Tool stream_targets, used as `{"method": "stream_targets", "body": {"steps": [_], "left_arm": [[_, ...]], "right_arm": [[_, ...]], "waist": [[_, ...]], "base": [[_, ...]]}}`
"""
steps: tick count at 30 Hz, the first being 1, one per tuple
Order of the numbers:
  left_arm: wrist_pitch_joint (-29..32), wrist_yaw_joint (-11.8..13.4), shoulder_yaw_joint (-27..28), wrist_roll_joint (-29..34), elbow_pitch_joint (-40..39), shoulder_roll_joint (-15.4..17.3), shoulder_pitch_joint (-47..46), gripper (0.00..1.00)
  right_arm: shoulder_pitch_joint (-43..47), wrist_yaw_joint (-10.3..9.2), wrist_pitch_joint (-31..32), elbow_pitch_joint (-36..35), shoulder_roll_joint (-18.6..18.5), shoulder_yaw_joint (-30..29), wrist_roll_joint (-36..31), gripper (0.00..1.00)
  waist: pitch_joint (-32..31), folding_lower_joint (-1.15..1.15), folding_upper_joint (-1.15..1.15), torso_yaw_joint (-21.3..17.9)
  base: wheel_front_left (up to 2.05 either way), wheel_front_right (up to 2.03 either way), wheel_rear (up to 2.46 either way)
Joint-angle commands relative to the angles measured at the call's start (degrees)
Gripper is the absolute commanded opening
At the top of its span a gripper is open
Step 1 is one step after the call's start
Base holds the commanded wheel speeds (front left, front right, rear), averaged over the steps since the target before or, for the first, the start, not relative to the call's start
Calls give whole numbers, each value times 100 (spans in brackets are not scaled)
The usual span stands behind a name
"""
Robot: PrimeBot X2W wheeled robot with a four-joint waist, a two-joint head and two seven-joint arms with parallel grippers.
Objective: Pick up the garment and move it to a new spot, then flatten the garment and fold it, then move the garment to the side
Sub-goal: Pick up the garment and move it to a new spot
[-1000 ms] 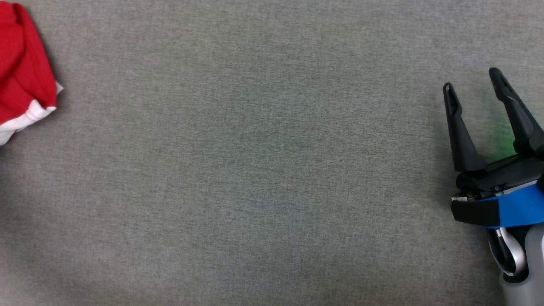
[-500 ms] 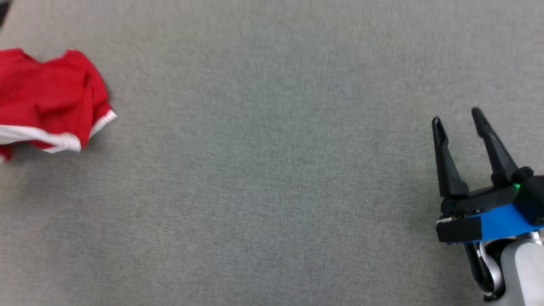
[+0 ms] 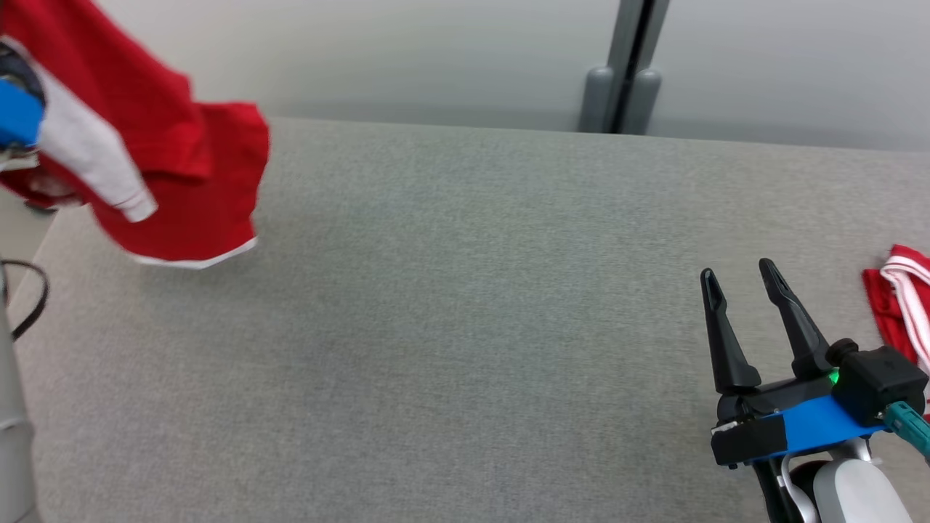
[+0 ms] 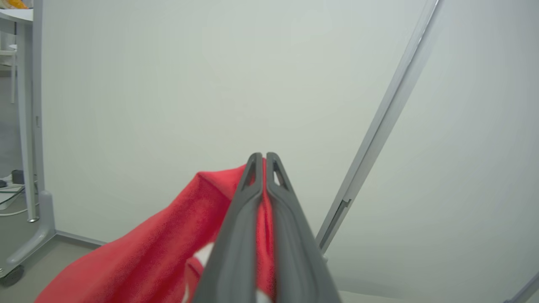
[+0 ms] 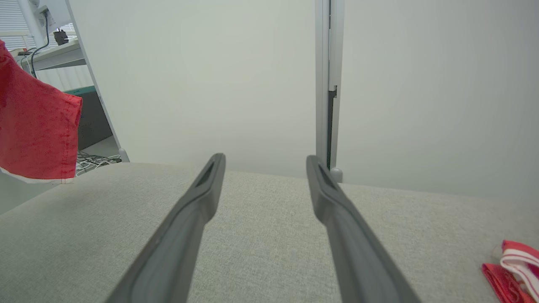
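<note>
Garment: a red garment (image 3: 182,181) with white trim hung bunched in the air at the upper left of the head view, by the table's far-left corner. The right wrist view showed it (image 5: 38,130) off to the table's left side, with its white-edged hem raised off the surface.
Left jaws: together and clamped on a fold of the garment. The two dark fingers (image 4: 248,202) met at their tips with red cloth pinched between them, and the rest draped away toward the lower left of the left wrist view.
Right jaws: apart and holding nothing. The fingers (image 3: 723,341) pointed toward the far edge, low over the near-right part of the table.
Table: a grey fabric-covered table (image 3: 465,327).
Far edge: it ran straight across below pale wall panels (image 3: 436,51), with a grey post (image 3: 625,80) standing behind it right of centre.
Left edge: it slanted down the left side of the head view, with a dark cable (image 3: 33,298) looped just beyond it.
Right side: a second red cloth with white stripes (image 3: 897,305) lay on the table at the head view's right border, near the right fingers but apart from them.
Open room: the widest stretch of table surface lay between the hanging garment and the right jaws.
</note>
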Motion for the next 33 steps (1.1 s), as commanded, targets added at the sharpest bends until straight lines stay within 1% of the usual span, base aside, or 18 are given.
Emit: {"method": "stream_targets", "body": {"steps": [1, 6, 8, 11, 15, 17, 20, 23, 24, 25, 26, 29, 33], "left_arm": [[73, -37, -97, -56, -160, -79, -101, 0], [308, -52, -568, -228, -870, -516, -302, 0], [287, -81, -788, -261, -992, -728, -340, 0], [217, -133, -1134, -260, -961, -1049, -183, 0], [-28, -225, -1592, -157, -606, -1436, 109, 0], [-250, -256, -1734, -135, -332, -1569, 301, 0], [-706, -292, -1932, 24, 171, -1694, 636, 0], [-1219, -275, -2212, 339, 799, -1766, 958, 0], [-1383, -267, -2323, 456, 1017, -1783, 1044, 25], [-1515, -266, -2443, 556, 1243, -1798, 1121, 47], [-1661, -271, -2538, 666, 1452, -1807, 1170, 100], [-2051, -271, -2823, 938, 2014, -1829, 1296, 100], [-2525, -358, -3024, 1025, 2355, -1859, 1385, 100]], "right_arm": [[55, 1, -46, 23, 14, -8, 43, 100], [91, 1, -44, 15, 67, -20, 59, 100], [68, 1, -40, 15, 80, -22, 72, 100], [-15, 1, -27, 21, 98, 40, 86, 100], [-126, 1, -25, 12, 127, 111, 91, 100], [-163, 1, -39, 38, 143, 173, 111, 100], [-263, 1, -59, 90, 169, 287, 147, 100], [-332, 1, -103, 144, 185, 321, 184, 100], [-361, 1, -112, 160, 186, 310, 186, 100], [-376, 1, -115, 171, 188, 303, 180, 100], [-379, 1, -123, 184, 183, 292, 175, 100], [-389, 1, -136, 216, 159, 256, 172, 100], [-319, 1, -121, 184, 148, 158, 103, 100]], "waist": [[-185, 2, 0, -196], [-192, 2, 0, -407], [-157, 2, 0, -501], [-108, 2, 0, -677], [-3, 2, 0, -907], [64, 2, 0, -1044], [180, 2, 0, -1231], [277, 2, 0, -1337], [302, 2, 0, -1355], [319, 2, 0, -1368], [331, 2, 0, -1372], [337, 2, 0, -1356], [259, 2, 0, -1222]], "base": [[0, 0, 0], [0, 0, 0], [0, 0, 0], [0, 0, 0], [0, 0, 0], [0, 0, 0], [0, 0, 0], [0, 0, 0], [0, 0, 0], [0, 0, 0], [0, 0, 0], [0, 0, 0], [0, 0, 0]]}}
